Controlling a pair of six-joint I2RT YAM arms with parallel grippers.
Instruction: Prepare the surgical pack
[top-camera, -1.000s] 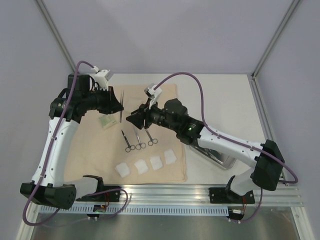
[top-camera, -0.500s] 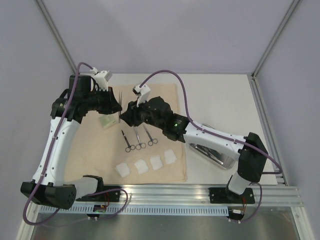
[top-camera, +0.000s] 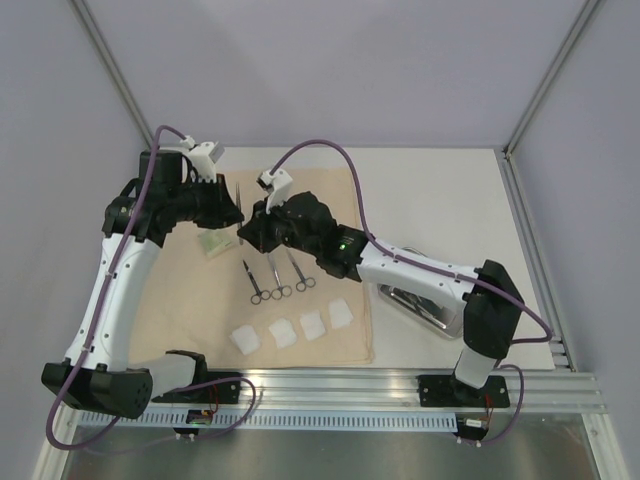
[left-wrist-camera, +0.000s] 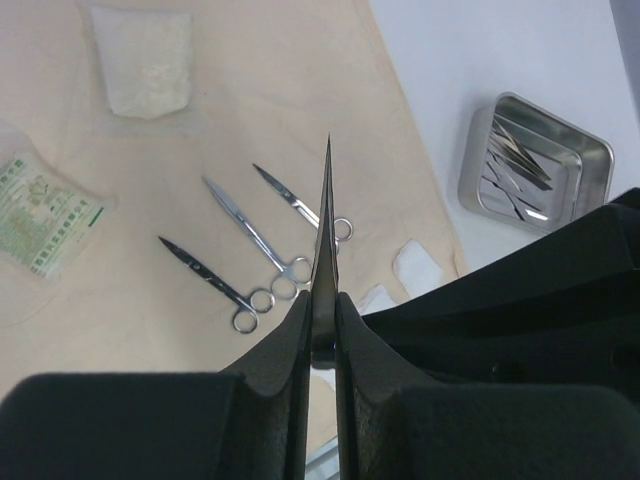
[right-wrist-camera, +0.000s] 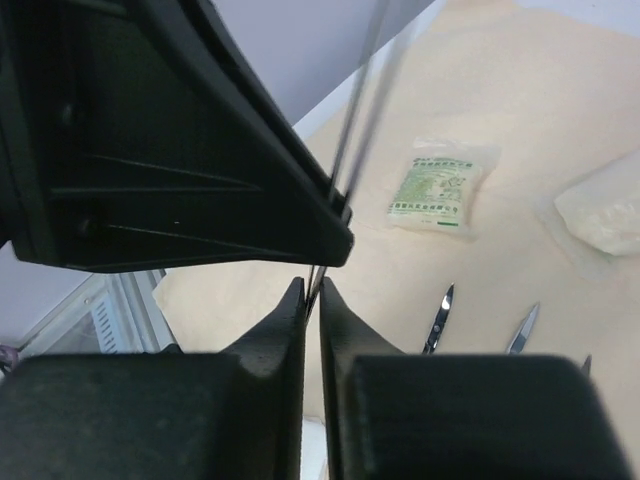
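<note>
while l gripper (left-wrist-camera: 320, 300) holds tweezers (left-wrist-camera: 327, 215) (over cloth (left-wrist-camera: 270, 110)), r gripper (right-wrist-camera: 311, 291) pinches them

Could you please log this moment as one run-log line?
state: two-arm grip | left gripper: shut on slim pointed steel tweezers | right gripper: shut on same tweezers | location: above beige cloth sheet

My right gripper (right-wrist-camera: 311, 292) has its fingers pinched on the low end of the thin tweezers (right-wrist-camera: 358, 100), which slant up to the right. The black left gripper (right-wrist-camera: 338, 222) fills the upper left, meeting the same tweezers just above. Beyond lie the beige cloth (right-wrist-camera: 520, 100), a green printed packet (right-wrist-camera: 440, 188), white gauze (right-wrist-camera: 605, 215) at the right edge and scissor tips (right-wrist-camera: 438, 318)
</note>
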